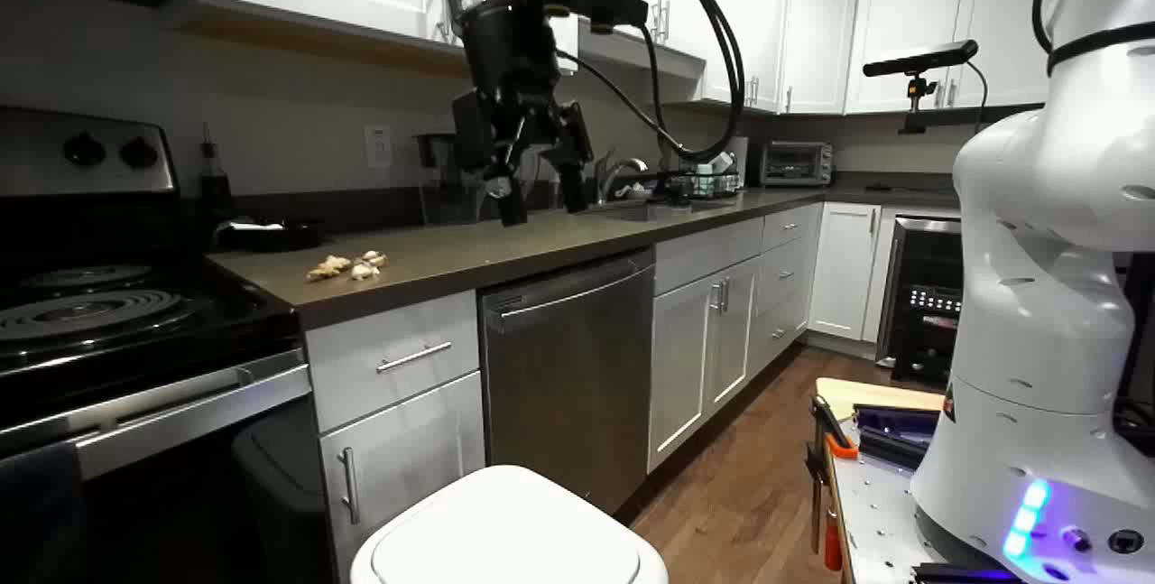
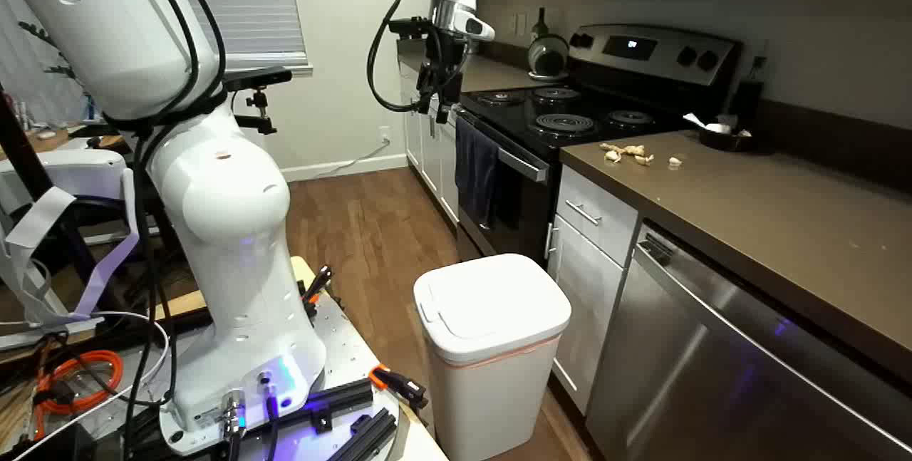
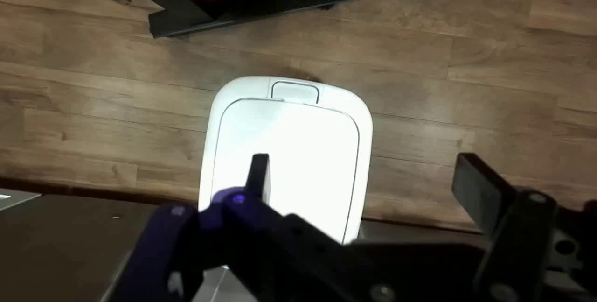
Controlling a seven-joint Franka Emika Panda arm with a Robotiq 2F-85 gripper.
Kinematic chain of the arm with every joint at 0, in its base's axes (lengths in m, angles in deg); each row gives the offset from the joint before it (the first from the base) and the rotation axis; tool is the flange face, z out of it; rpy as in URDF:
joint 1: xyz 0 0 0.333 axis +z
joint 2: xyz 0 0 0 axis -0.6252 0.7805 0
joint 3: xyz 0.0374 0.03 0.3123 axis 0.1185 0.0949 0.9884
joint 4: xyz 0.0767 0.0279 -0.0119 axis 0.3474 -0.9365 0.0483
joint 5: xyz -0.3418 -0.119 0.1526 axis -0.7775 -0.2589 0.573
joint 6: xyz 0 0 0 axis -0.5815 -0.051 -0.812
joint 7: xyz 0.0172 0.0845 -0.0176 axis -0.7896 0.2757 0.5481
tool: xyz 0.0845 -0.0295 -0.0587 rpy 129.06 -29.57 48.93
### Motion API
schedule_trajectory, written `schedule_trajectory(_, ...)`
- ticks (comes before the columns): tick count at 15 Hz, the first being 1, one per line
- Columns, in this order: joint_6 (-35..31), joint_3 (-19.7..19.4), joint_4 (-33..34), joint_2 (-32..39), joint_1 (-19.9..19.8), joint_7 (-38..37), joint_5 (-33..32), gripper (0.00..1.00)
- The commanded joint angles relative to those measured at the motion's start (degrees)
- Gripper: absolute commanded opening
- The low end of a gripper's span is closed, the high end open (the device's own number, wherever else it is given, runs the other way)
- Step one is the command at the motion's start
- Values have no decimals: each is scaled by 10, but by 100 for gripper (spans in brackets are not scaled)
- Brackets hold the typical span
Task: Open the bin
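Observation:
The white bin (image 2: 491, 390) stands on the floor beside the counter, with its rounded lid (image 2: 499, 297) shut. The lid shows at the bottom of an exterior view (image 1: 505, 530). In the wrist view the lid (image 3: 298, 143) is seen from above, with a small latch tab (image 3: 295, 92) at its upper edge. My gripper (image 3: 366, 171) is open and empty, high above the bin and touching nothing. Its left finger covers part of the lid in the wrist view; the right finger is over floor. The gripper also shows in both exterior views (image 1: 544, 205) (image 2: 434, 108), fingers pointing down.
The counter (image 1: 505, 250) and stainless dishwasher (image 1: 577, 376) run alongside the bin. The stove (image 2: 563, 119) has a dark towel (image 2: 476, 165) on its handle. Garlic and ginger (image 2: 627, 153) lie on the counter. The robot's table (image 2: 356, 347) carries clamps near the bin. A black table leg (image 3: 252, 5) stands on the floor.

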Motion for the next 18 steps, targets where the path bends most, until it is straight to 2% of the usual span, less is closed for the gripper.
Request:
schedule_trajectory(1,1,-9,1,1,9,-1,-1,100)
schedule_trajectory(8,1,-9,1,1,9,-1,-1,100)
schedule_trajectory(14,-142,-6,-111,-16,20,26,-13,100)
schedule_trajectory(18,-297,-11,-216,-2,21,47,-18,100)
